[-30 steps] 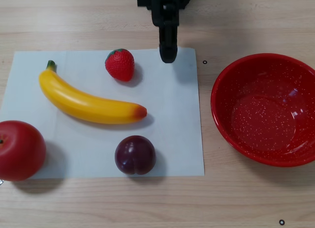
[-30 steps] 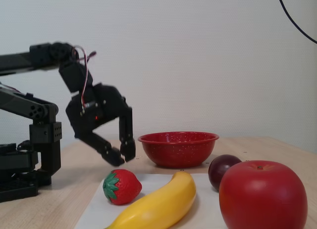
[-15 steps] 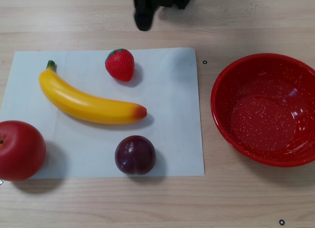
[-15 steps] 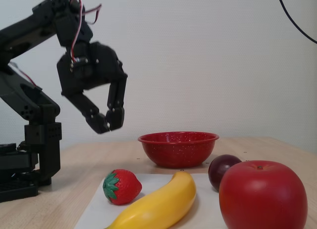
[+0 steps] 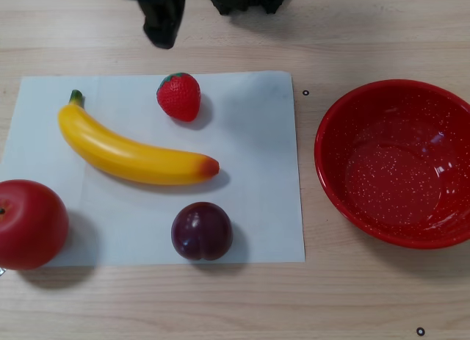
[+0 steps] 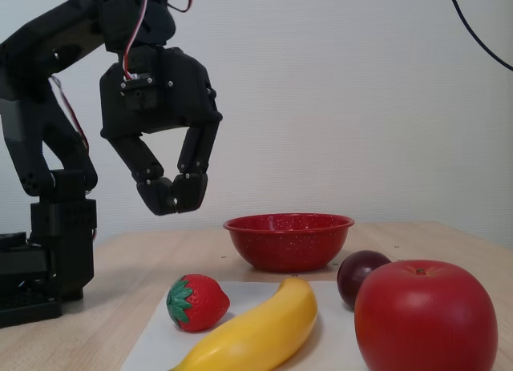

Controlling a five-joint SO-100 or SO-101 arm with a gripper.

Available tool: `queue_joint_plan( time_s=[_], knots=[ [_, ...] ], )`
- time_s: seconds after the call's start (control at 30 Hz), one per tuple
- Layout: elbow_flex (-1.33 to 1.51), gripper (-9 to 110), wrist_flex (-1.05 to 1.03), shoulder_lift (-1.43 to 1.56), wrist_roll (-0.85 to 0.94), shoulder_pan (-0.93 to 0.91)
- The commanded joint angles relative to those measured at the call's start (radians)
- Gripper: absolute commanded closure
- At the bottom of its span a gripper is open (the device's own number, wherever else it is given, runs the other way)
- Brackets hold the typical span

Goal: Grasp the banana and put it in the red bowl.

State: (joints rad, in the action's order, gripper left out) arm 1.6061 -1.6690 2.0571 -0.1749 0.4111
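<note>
The yellow banana point(image 5: 132, 153) lies on a white sheet point(image 5: 250, 134), green stem at the upper left, orange-red end at the right; it also shows in the fixed view point(image 6: 260, 331). The red speckled bowl point(image 5: 345, 186) stands empty to the right of the sheet in the other view and behind the fruit in the fixed view point(image 6: 288, 241). My black gripper point(image 6: 174, 198) hangs in the air above the table, behind the strawberry, its fingertips together and empty. In the other view the gripper point(image 5: 161, 24) is at the top edge, above the sheet.
A strawberry point(image 5: 179, 96), a dark plum point(image 5: 202, 230) and a red apple point(image 5: 29, 224) share the sheet with the banana. The arm's black base point(image 6: 48, 267) stands at the left in the fixed view. The wooden table point(image 5: 367, 31) surrounds the sheet.
</note>
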Motion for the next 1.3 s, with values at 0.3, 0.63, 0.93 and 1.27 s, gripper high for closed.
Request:
queue_joint_plan(
  time_s=[0.3,0.63,0.93,1.27],
  knots=[
    [-0.275,101,0.074,-0.201,-0.107,0.048],
    [-0.471,92,0.058,-0.373,-0.095,0.057],
    [-0.466,50,0.140,-0.454,-0.092,0.067],
    [-0.469,36,0.258,-0.535,-0.095,0.071]
  ],
)
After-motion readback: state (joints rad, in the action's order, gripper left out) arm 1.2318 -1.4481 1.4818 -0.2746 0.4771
